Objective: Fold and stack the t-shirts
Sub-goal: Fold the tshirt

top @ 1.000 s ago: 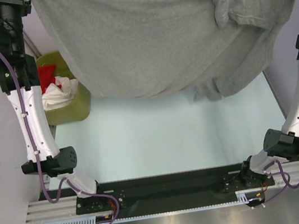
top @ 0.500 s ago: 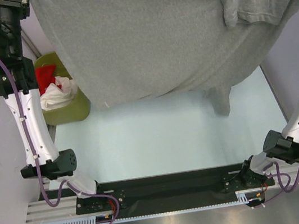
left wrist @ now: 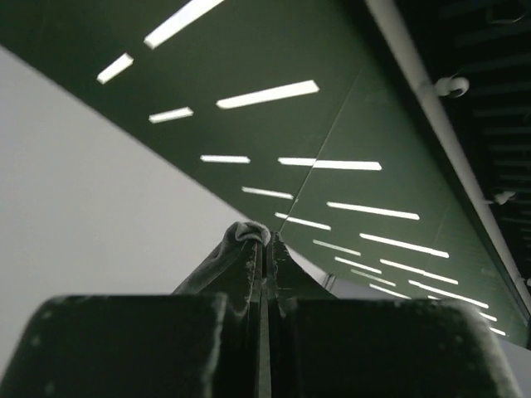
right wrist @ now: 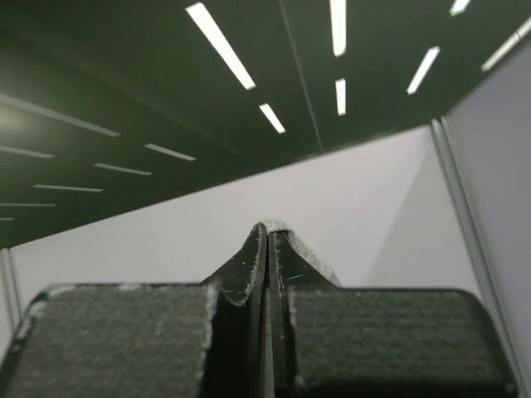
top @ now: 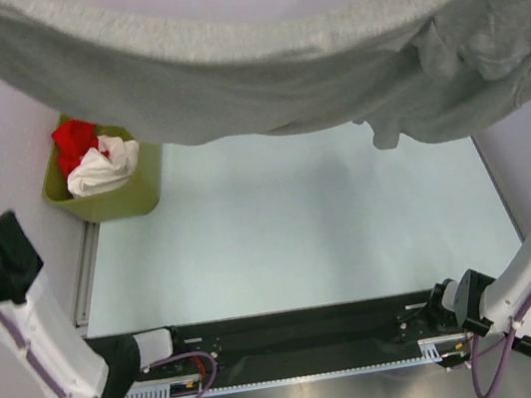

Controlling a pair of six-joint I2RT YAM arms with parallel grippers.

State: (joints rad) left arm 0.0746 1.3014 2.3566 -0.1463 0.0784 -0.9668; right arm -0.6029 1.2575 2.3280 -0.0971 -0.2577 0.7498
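Note:
A large heather-grey t-shirt (top: pixel 255 69) hangs stretched in the air across the top of the top view, well above the table (top: pixel 293 245), with a sleeve bunched at the right (top: pixel 449 79). Both arms reach up past the frame's edges, so the grippers do not show there. In the left wrist view my left gripper (left wrist: pixel 267 240) points at the ceiling, shut on a fold of grey cloth (left wrist: pixel 241 235). My right gripper (right wrist: pixel 270 232) also points upward, shut on a grey edge of the shirt (right wrist: pixel 282 225). A red t-shirt (top: pixel 74 138) and a white t-shirt (top: pixel 104 169) lie crumpled in the bin.
The olive-green bin (top: pixel 134 195) stands at the table's left edge. Grey walls close in both sides. The arm bases sit on the black rail (top: pixel 288 342) at the near edge.
Both arms have risen and spread, lifting the grey t-shirt higher and pulling it taut. Its hanging lower edge has come up higher above the table.

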